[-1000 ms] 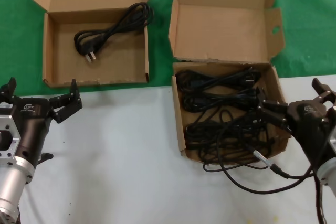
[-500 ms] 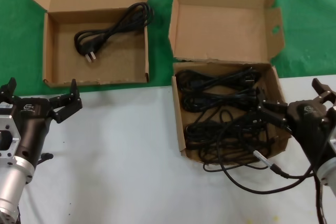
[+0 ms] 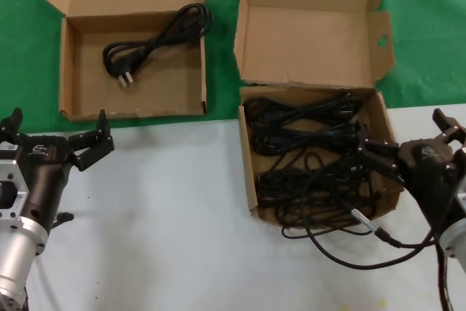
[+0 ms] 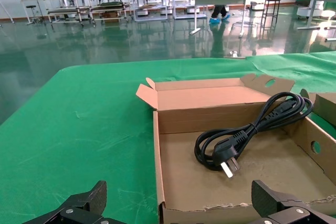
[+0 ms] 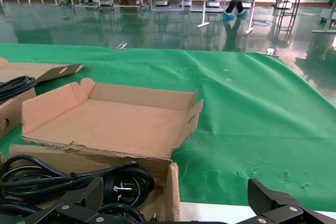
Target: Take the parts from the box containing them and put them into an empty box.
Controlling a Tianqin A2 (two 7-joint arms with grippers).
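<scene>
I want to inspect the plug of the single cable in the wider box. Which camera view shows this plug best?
The left wrist view: the plug lies close and unobstructed, with its metal prongs visible. The head view shows the same plug from above, but far off and small. The right wrist view shows only a loop of that cable, not the plug.

nothing has changed since the earlier pictures.

Head camera looks down; wrist cameras face low across the boxes (image 3: 313,151).
</scene>
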